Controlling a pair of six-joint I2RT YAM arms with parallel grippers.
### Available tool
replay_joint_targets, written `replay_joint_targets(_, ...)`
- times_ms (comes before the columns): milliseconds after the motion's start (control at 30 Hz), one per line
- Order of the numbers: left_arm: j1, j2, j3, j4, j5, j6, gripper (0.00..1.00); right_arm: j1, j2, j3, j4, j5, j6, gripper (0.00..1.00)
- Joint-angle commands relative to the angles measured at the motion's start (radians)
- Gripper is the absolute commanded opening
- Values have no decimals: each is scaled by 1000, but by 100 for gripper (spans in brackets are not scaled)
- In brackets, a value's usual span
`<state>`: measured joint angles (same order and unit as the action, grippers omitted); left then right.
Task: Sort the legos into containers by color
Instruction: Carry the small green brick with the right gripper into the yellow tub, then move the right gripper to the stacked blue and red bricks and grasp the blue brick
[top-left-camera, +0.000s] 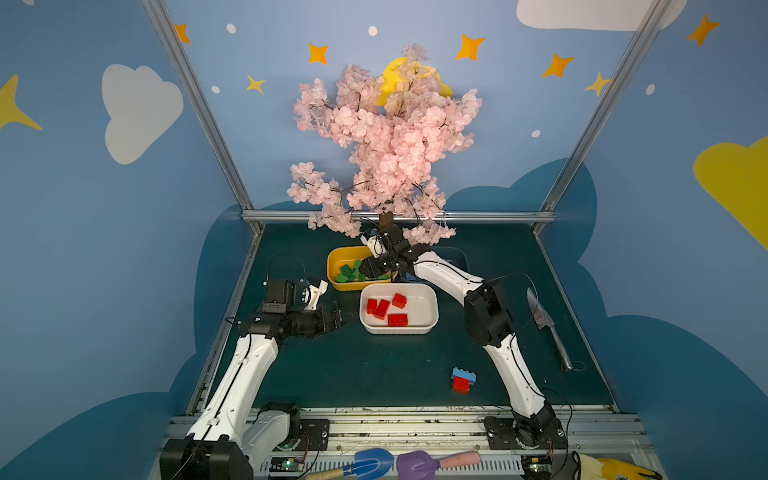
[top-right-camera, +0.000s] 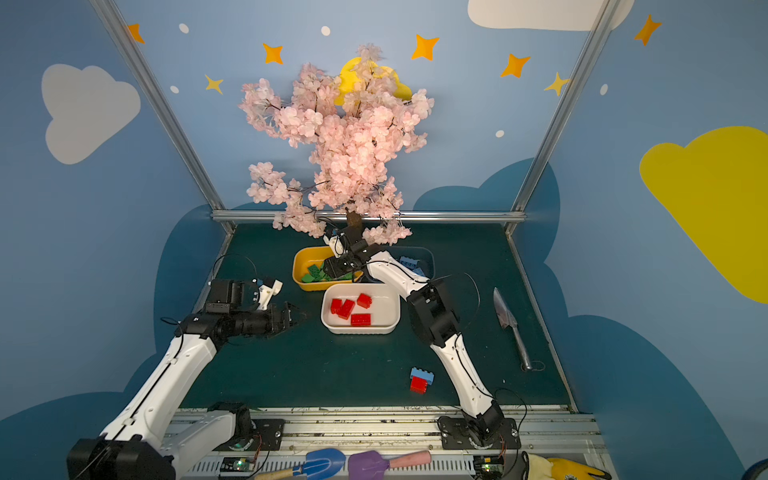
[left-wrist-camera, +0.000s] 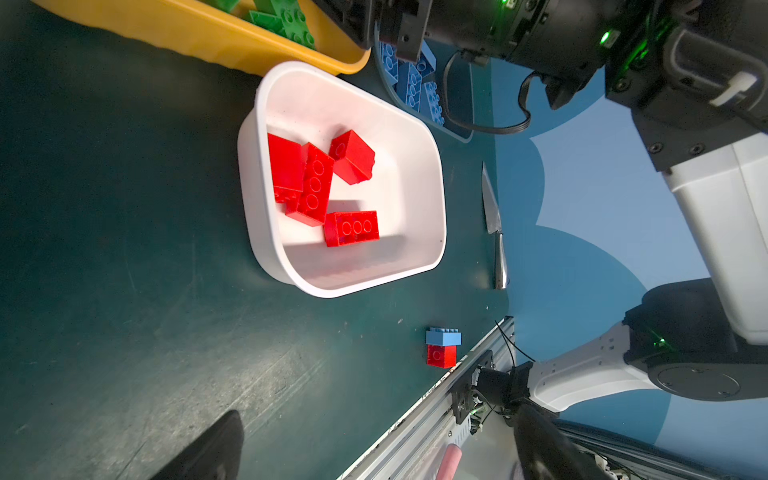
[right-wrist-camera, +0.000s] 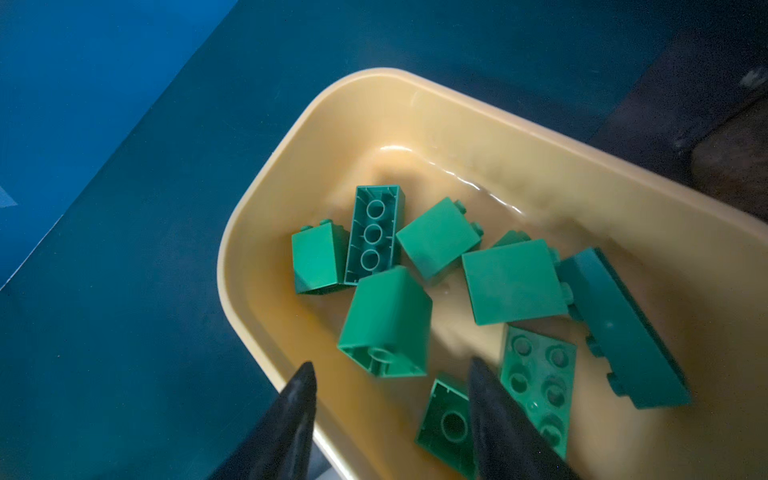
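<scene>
1. My right claw (right-wrist-camera: 390, 363), half-spread and empty, hangs above green bricks (right-wrist-camera: 384, 316) in the yellow tub (right-wrist-camera: 232, 257).
2. The blue-and-red brick pair (top-left-camera: 462, 380) sits on the bench (top-left-camera: 374, 365) much nearer me, rightward.
3. Left claw (top-left-camera: 337, 318): wide, empty, beside white tub (top-left-camera: 399, 331).

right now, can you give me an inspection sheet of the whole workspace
surface: dark green mat
job's things: green bricks in yellow tub; red bricks in white tub; light blue bricks in dark blue tub; blue-on-red stack loose on mat
clutter: metal trowel on mat; blue shovel, purple shovel, glove on front rail
grippers: left gripper open beside white tub; right gripper open over yellow tub
cables: black cable loops off arms
surroundings: blossom tree behind tubs; painted walls
</scene>
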<state>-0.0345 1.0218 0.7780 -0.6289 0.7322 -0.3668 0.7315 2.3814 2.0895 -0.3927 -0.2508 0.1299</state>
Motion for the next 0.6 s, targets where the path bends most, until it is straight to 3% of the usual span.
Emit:
replay_joint_targets(0, 4, -18, 12, -14, 2, 6, 100, -13, -146, -106, 38, -25, -5, 60)
replay_joint_targets(167, 2, -15, 6, -9, 12, 7, 100, -36, -390, -383, 5, 1, -24, 62)
replay_joint_targets(367, 4, -3, -11, 15, 27, -3, 100, -39, -705, -672, -207, 45, -11, 65)
replay_joint_targets(567, 2, 12, -10, 23, 34, 1, 100, -43, -962, -901, -416, 58, -324, 65)
